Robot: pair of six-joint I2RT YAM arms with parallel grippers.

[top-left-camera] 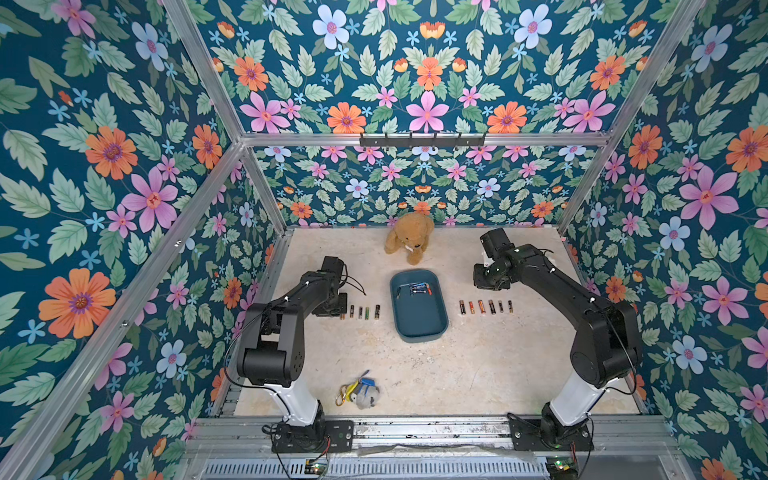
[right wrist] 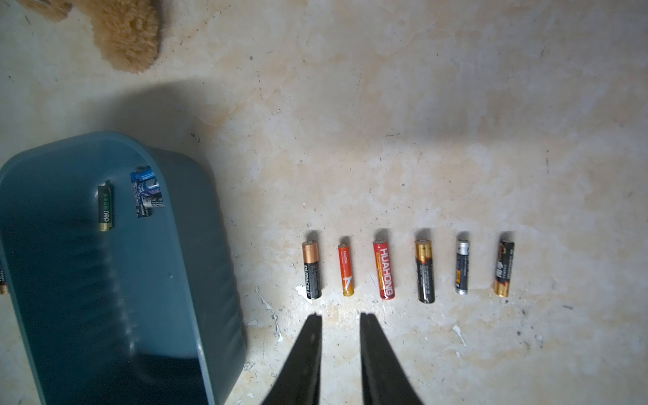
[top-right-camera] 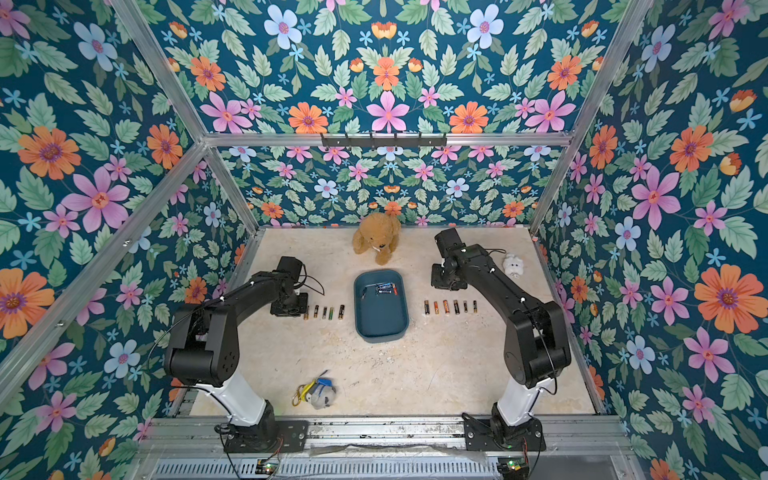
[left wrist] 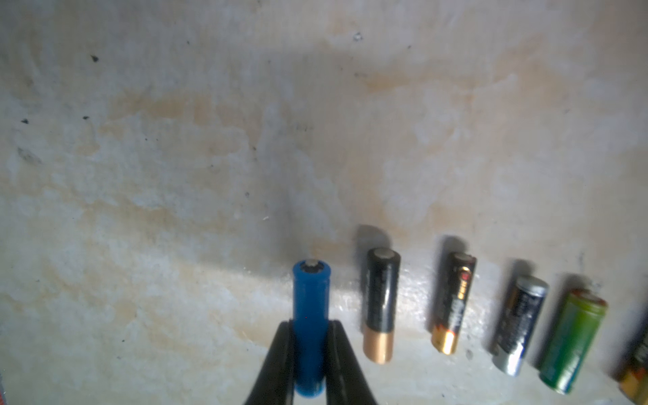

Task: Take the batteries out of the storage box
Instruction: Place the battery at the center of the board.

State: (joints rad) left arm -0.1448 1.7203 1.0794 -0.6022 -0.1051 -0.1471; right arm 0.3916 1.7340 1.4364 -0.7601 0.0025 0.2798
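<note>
Left claw (left wrist: 310, 324) pinches blue battery (left wrist: 311, 291); right claw (right wrist: 338, 317) parted, empty. Sloppy release could roll it into black battery (left wrist: 382, 298).

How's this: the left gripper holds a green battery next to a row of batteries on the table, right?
Not quite. The battery in the left gripper is blue, not green; the left wrist view shows it. It is indeed held next to a row of batteries on the table.
</note>
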